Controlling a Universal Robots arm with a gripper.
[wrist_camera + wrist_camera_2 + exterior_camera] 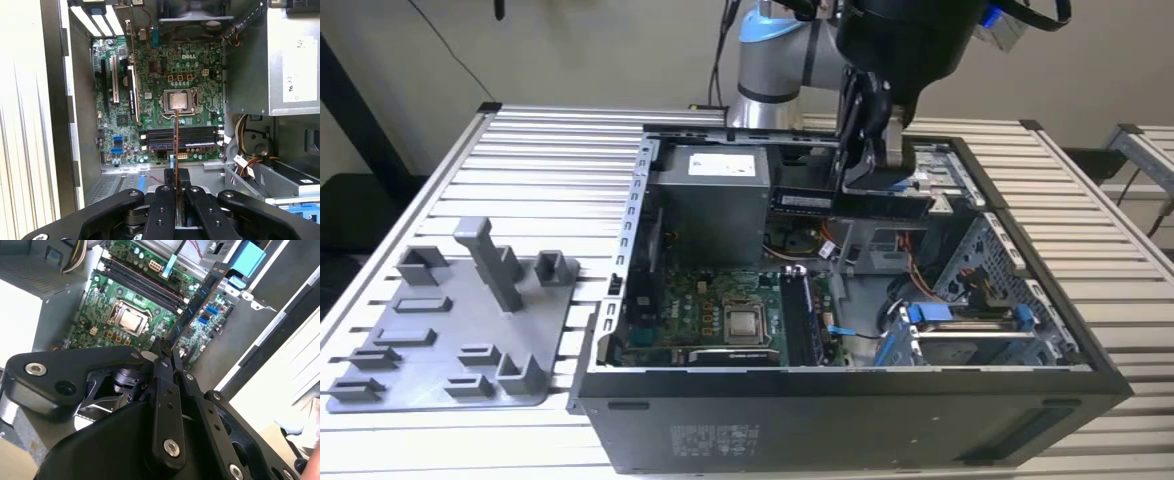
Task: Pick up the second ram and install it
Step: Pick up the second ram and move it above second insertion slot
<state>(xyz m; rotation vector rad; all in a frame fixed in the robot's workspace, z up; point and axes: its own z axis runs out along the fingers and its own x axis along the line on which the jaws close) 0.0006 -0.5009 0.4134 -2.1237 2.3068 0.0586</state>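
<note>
First wrist view: gripper [176, 189] closed narrow on the second ram [176, 145]; ram seen edge-on, a thin line running out from between the fingertips, over the memory slots [200, 134] twd the CPU socket [178, 101]
Second wrist view: same pinch from the other side; ram's flat dark face shows, slanting away from the fingertips across the motherboard [100, 300]; fingers hide the gripped part
Exterior view: gripper hangs over the open PC case [854, 420]; ram held level under it, just beside the power supply [707, 195], well above the board
Also in ext. view: grey tray [454, 325] on the slatted table [1067, 200], at the exterior view's left of the case, well apart from the gripper
Ram position: in the grip, in the air inside the case opening; contact w/ slots: none seen
</note>
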